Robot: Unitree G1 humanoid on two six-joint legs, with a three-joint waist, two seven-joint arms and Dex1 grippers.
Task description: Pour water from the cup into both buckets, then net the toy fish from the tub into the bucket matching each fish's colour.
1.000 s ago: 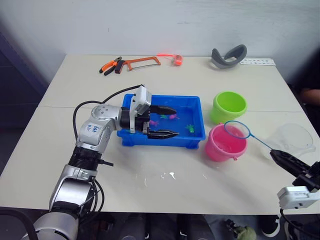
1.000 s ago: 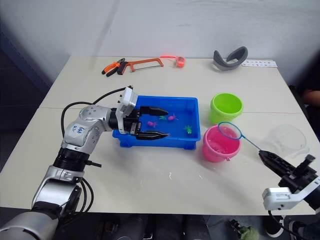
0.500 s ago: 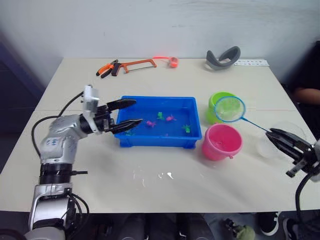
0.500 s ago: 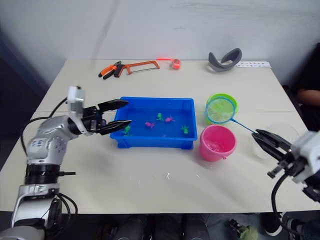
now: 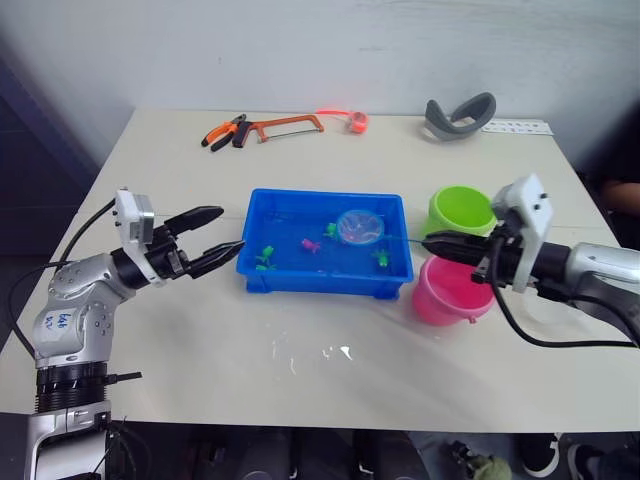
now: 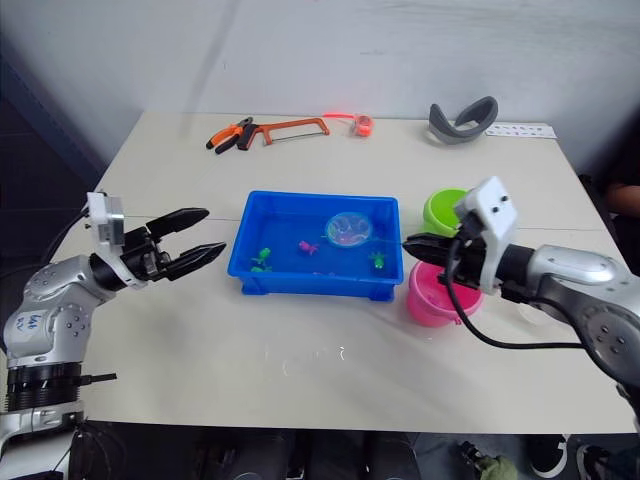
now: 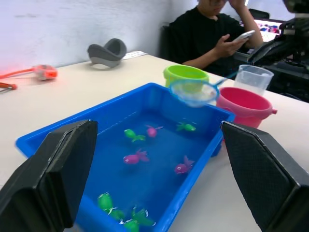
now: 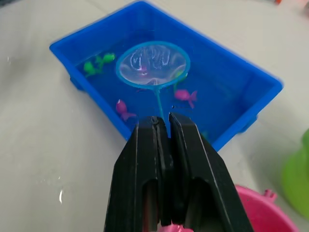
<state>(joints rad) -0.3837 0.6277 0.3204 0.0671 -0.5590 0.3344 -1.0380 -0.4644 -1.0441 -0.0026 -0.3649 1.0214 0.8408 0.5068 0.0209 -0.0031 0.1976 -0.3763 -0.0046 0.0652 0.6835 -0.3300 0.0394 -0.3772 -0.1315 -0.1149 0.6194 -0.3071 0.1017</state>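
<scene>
My right gripper [image 8: 163,126] is pinched tight on the thin handle of the small round net w/ light blue rim and fine mesh [image 5: 358,226]. Hoop hangs over the far right part of the shallow rectangular bright blue plastic tub [image 5: 262,281], well above the water. Handle runs from hoop back over tub's right rim to my fingers, which sit just right of the tub, above the gap btwn the two buckets.

Tiny plastic toy fish in the tub: pink one [image 5: 310,243] mid-tub, another pink [image 5: 330,230] next to the hoop, green ones near front left [image 5: 265,260] and front right [image 5: 381,256]. In the right wrist view a pink shape shows through the mesh; can't tell if it's in the net or under it.

Small round lime green plastic bucket [image 5: 459,210] stands right of the tub, far side. Small round pink plastic bucket [image 5: 450,296] just in front of it, partly behind my right arm. Wide clear plastic cup [image 7: 252,79] sits beyond the pink bucket in the left wrist view.

My left gripper [image 5: 222,232] is spread wide, holding nothing, hovering just left of the tub, fingers pointing at it.

Far edge of the cream tabletop [image 5: 300,370]: orange-handled pliers [image 5: 222,131], orange-framed hacksaw [image 5: 285,125], grey curved band [image 5: 458,115]. A person in a black top [image 7: 212,36] sits beyond the table.
</scene>
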